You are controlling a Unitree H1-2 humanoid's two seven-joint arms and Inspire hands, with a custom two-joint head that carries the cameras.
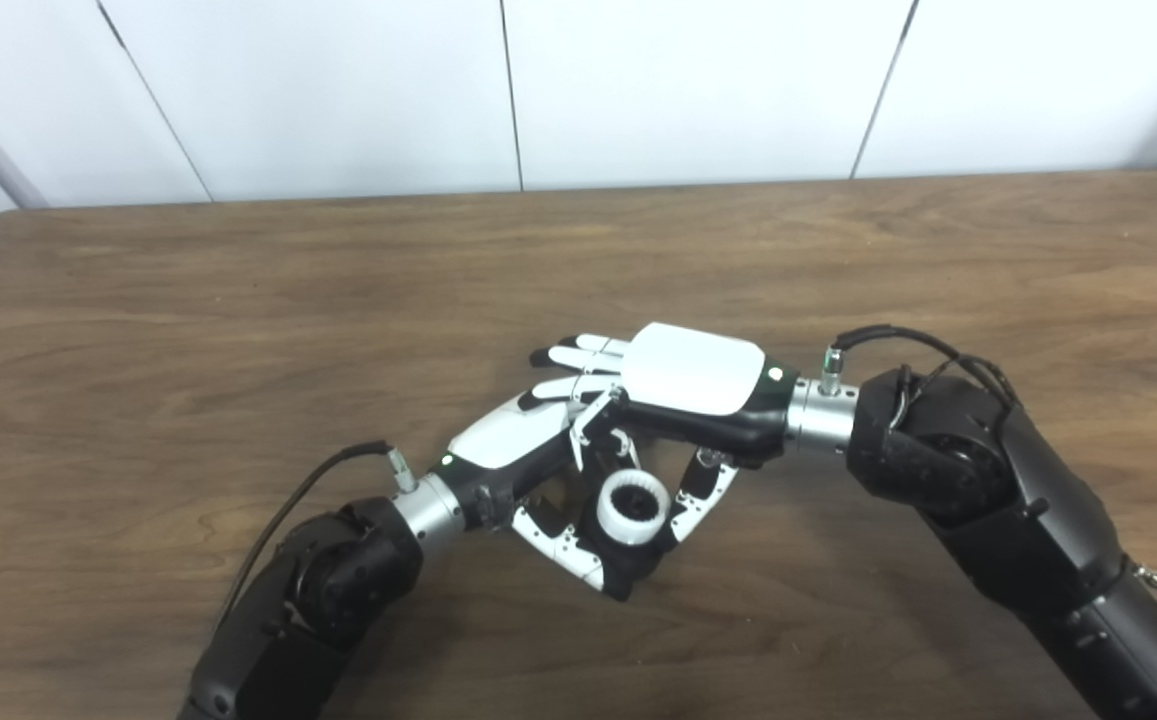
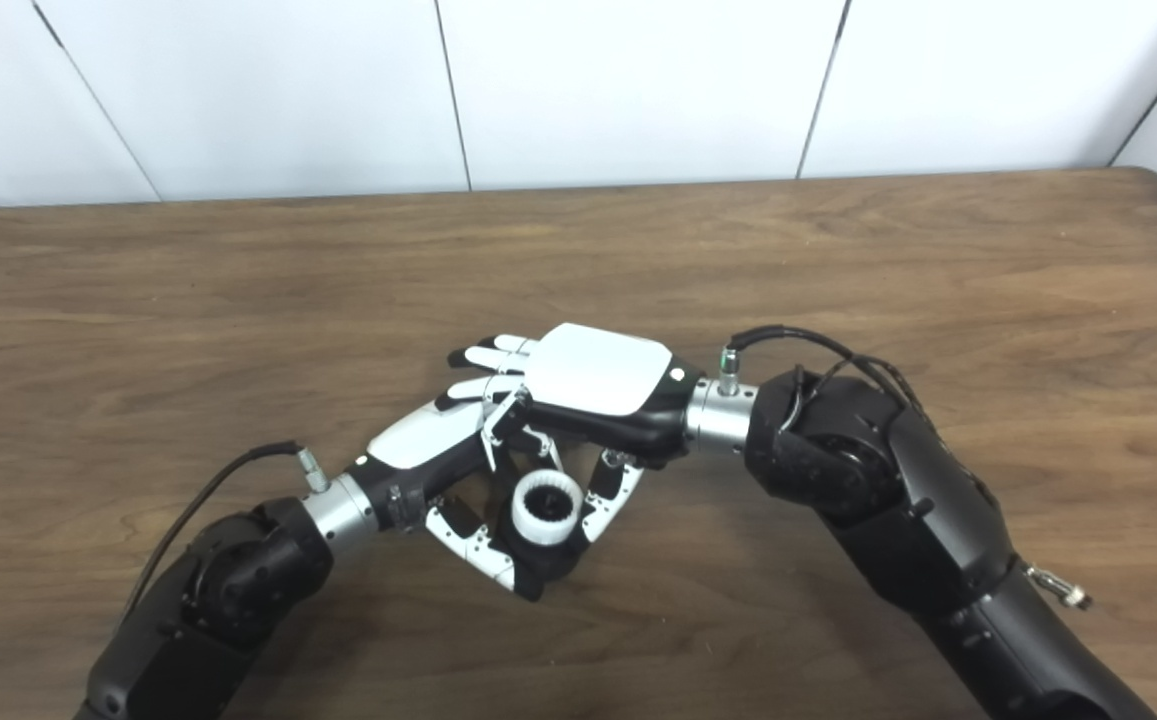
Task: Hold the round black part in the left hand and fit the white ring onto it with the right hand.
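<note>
Centre of the frame, just below the middle: I have both robot hands meeting above the wooden worktop (image 1: 238, 300). The left robot hand (image 1: 528, 445), entering from the lower left, has its fingers curled around the round black part (image 1: 628, 575), of which only a dark edge shows under and inside the ring. The white ring (image 1: 632, 507), toothed on its inner face, sits on top of that part with its opening facing the cameras. The right robot hand (image 1: 693, 385), entering from the lower right, lies palm-down over the left one; its thumb (image 1: 703, 495) reaches down just beside the ring, apparently touching its rim, but I cannot tell whether it grips the ring or merely steadies it. Judged progress: the ring appears placed on the black part, possibly seated; what seems left is pressing it fully home, if needed, and releasing. How deeply it is seated is hidden
</note>
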